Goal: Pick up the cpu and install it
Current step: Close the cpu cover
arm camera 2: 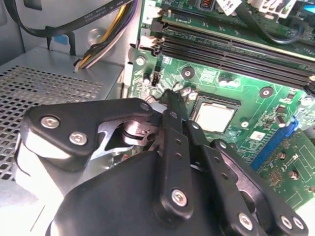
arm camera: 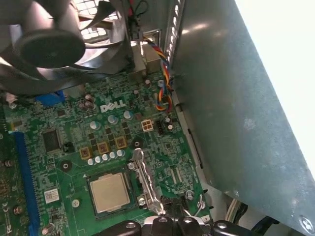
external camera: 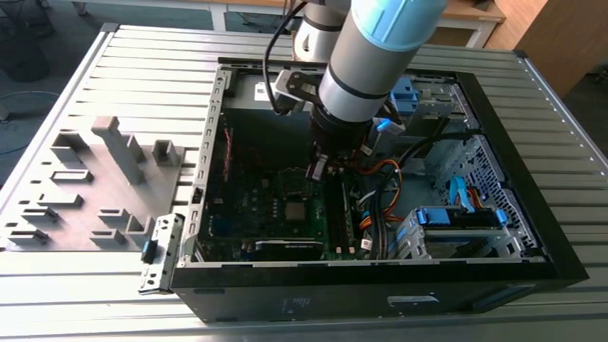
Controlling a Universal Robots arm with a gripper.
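Note:
The cpu [arm camera: 109, 191] is a flat silvery square lying in its socket on the green motherboard [arm camera: 118, 123]; in the second wrist view the cpu [arm camera 2: 215, 117] lies just beyond my fingertips. In the exterior view my gripper [external camera: 315, 173] reaches down into the open computer case [external camera: 361, 274], above the board. Its black fingers [arm camera 2: 167, 137] are pressed together to a narrow tip, and my gripper [arm camera 2: 171, 98] is shut with nothing visible between them. The tip stands beside the socket, close to the silver socket lever [arm camera: 145, 179], whose end runs toward my gripper [arm camera: 167, 223].
A grey tray of plastic blocks [external camera: 85, 185] lies on the table at the exterior view's left. Inside the case are a black fan [arm camera: 49, 44], black memory slots [arm camera 2: 231, 49], coloured cable bundles [arm camera: 161, 93], blue drive brackets [external camera: 456, 217] and the metal case wall [arm camera: 236, 98].

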